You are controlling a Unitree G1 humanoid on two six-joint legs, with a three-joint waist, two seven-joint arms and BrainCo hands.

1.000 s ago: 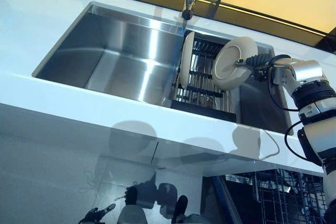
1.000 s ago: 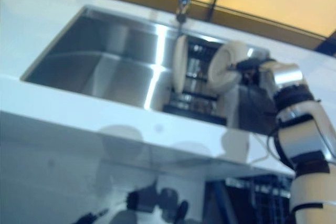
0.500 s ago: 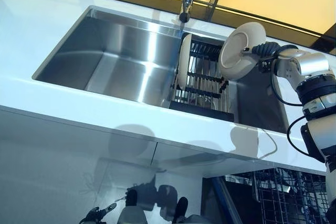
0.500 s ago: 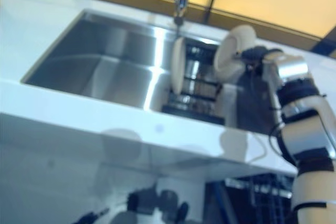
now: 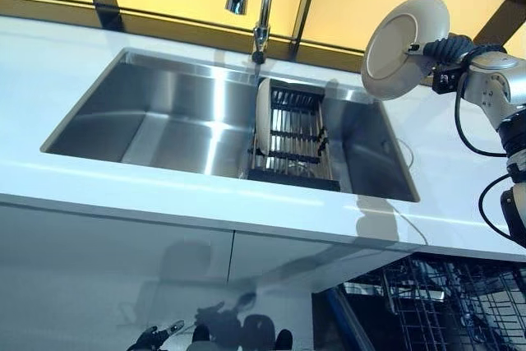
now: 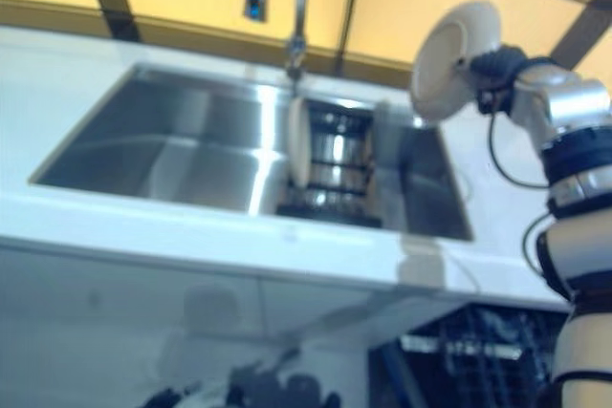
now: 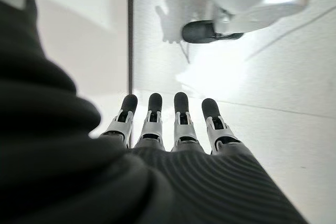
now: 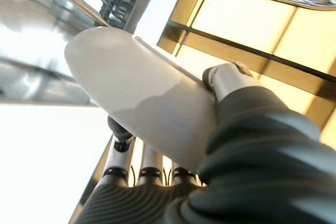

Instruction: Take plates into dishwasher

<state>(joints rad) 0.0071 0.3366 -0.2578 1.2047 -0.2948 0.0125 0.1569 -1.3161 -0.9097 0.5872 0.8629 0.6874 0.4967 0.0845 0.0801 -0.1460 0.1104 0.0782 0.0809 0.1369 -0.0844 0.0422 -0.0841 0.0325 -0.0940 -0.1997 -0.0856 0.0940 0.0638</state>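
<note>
Eye views: the right hand [image 5: 448, 48] pinches a plate [image 5: 404, 37] by its rim, held on edge high over the counter, well above and right of the sink [image 5: 164, 113]. A second plate [image 5: 262, 114] stands in the sink's rack [image 5: 296, 133]. The dishwasher rack [image 5: 436, 302] lies below right.
Left wrist: left hand [image 7: 173, 124] idle, fingers straight.
Right wrist: thumb and fingers [image 8: 123, 132] clamp the plate

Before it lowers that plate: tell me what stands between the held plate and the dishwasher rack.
The right hand grips the plate above the sink's right end. The white countertop's front edge lies between it and the dishwasher rack below; the plate must clear that edge first.
</note>
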